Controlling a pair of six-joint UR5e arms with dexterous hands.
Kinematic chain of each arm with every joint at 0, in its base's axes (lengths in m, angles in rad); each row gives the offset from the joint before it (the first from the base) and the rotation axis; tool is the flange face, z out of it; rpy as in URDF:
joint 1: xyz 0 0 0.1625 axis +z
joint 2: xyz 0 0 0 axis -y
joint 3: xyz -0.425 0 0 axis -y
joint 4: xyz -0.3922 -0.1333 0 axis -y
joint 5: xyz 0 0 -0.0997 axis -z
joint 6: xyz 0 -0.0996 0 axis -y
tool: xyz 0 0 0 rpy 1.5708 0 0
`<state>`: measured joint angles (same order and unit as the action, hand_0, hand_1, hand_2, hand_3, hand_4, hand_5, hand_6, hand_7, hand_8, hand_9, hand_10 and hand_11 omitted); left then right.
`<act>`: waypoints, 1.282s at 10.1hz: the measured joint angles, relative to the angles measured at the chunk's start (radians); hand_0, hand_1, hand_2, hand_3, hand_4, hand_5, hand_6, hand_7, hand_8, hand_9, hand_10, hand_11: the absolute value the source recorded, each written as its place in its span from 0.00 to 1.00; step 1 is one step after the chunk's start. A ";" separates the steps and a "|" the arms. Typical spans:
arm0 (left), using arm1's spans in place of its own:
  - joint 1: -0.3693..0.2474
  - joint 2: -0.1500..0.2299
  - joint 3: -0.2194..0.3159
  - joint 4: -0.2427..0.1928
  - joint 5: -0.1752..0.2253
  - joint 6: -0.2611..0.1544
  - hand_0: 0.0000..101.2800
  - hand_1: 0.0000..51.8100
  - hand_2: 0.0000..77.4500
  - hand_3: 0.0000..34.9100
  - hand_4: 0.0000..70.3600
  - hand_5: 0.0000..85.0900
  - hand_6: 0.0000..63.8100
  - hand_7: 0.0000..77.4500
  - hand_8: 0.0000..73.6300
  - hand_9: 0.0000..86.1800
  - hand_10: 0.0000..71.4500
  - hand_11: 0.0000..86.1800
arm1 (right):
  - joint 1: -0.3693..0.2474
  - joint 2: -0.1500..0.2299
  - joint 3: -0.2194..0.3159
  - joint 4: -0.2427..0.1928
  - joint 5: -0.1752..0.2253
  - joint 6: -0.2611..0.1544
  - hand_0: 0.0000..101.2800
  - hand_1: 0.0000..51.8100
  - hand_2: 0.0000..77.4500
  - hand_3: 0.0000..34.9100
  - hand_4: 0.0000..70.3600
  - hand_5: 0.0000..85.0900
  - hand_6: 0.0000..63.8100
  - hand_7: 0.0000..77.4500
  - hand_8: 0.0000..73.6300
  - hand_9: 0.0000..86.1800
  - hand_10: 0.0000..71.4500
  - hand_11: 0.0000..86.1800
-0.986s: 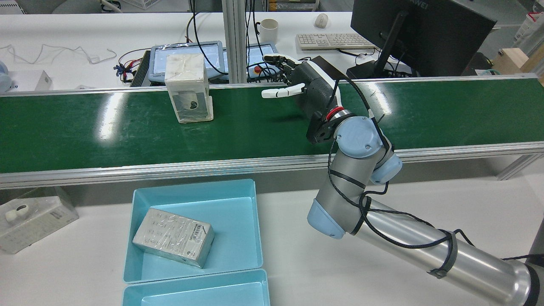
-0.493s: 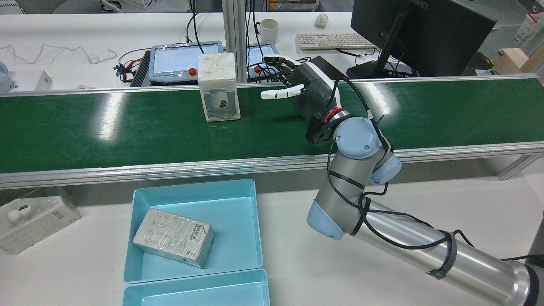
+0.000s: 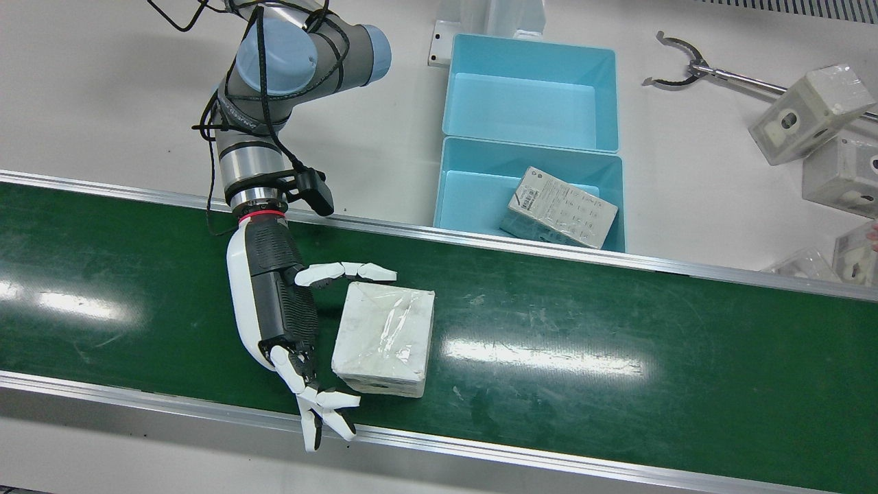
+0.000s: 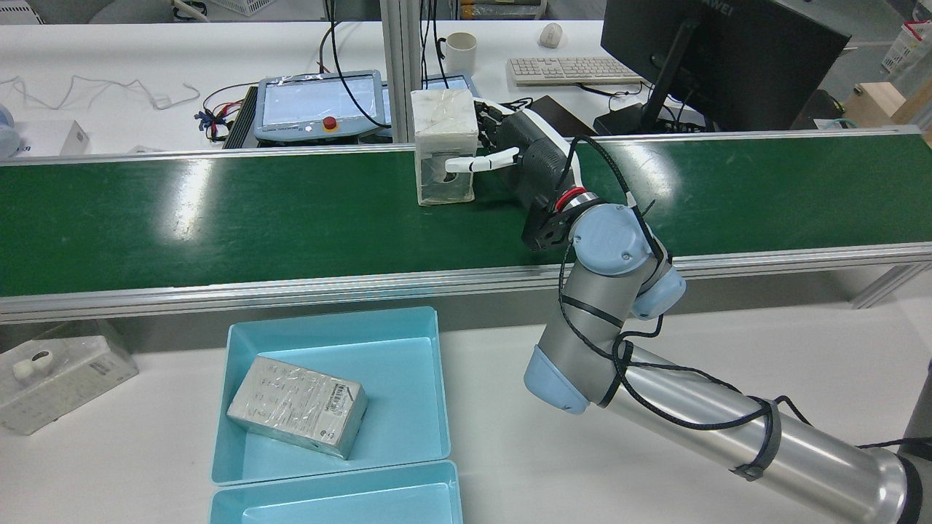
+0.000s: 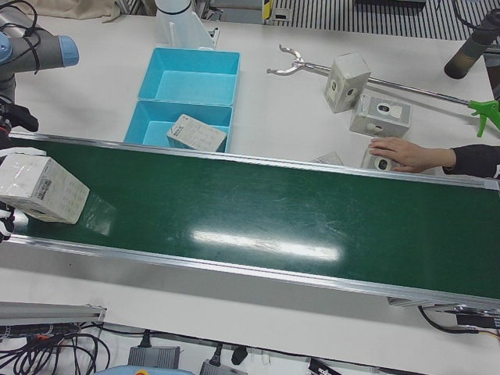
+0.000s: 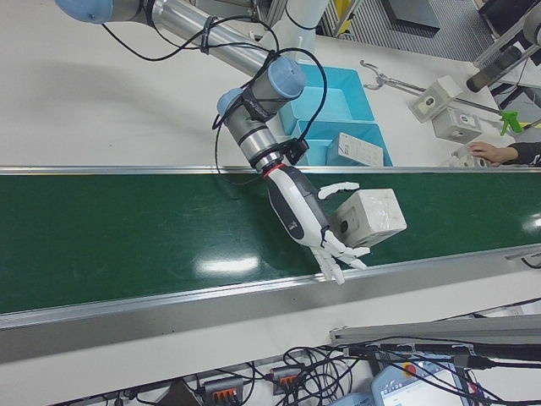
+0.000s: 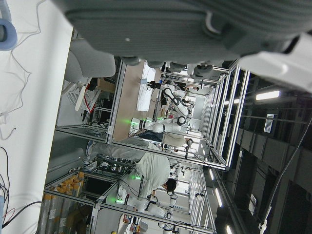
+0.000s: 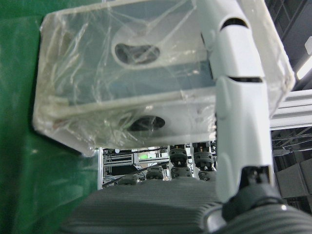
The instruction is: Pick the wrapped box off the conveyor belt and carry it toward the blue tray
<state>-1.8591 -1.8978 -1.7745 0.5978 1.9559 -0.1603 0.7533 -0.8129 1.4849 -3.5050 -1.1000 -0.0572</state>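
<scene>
White fingers flanking wrapped box

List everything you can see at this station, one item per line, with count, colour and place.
wrapped box: one, white in clear film, upright on the belt beside the right hand
conveyor belt: one, green with metal rails, across the station
blue trays: two, light blue, end to end on the table behind the belt
boxed item: one, grey-white, lying in the tray nearer the belt
spare wrapped boxes: several, pale grey, on the table past the trays
reach grabber: one, metal, near those boxes
person's hand: one, resting on a spare box
right hand: one, black and white, fingers spread around the wrapped box, not closed on it
left hand: partly visible, at the top of its own camera's view
</scene>
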 joint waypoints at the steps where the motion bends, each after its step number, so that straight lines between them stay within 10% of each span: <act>1: 0.000 0.000 0.000 0.000 0.000 0.000 0.00 0.00 0.01 0.00 0.00 0.01 0.01 0.01 0.01 0.00 0.01 0.01 | -0.001 0.000 0.000 0.000 0.000 0.000 0.49 0.33 0.21 0.09 0.20 0.33 0.11 0.11 0.01 0.03 0.00 0.01; 4: 0.000 0.000 0.000 0.000 0.000 0.000 0.00 0.00 0.01 0.00 0.00 0.01 0.00 0.01 0.01 0.00 0.01 0.01 | -0.004 -0.002 0.001 -0.002 0.016 -0.001 0.51 0.36 0.30 0.04 0.24 0.47 0.25 0.26 0.13 0.16 0.00 0.01; 7: 0.000 0.000 0.000 0.000 0.000 0.000 0.00 0.00 0.01 0.00 0.00 0.01 0.00 0.01 0.01 0.01 0.01 0.01 | 0.004 -0.002 0.048 -0.045 0.048 -0.002 0.57 0.26 0.41 0.00 0.30 0.55 0.46 0.39 0.44 0.41 0.27 0.09; 10: 0.000 0.000 0.000 0.000 0.000 0.000 0.00 0.00 0.01 0.00 0.00 0.01 0.01 0.00 0.01 0.00 0.01 0.01 | -0.014 0.013 0.224 -0.212 -0.016 0.003 0.59 0.11 0.42 0.00 0.43 0.67 0.62 0.47 0.58 0.49 0.52 0.38; 13: 0.000 0.000 0.000 0.000 0.000 0.000 0.00 0.00 0.01 0.00 0.00 0.01 0.01 0.01 0.01 0.00 0.01 0.01 | -0.139 0.017 0.353 -0.272 -0.071 0.001 0.60 0.11 0.42 0.00 0.50 0.73 0.69 0.51 0.66 0.51 0.60 0.44</act>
<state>-1.8591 -1.8977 -1.7744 0.5978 1.9559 -0.1603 0.6139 -0.7961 1.8379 -3.7774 -1.1714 -0.0564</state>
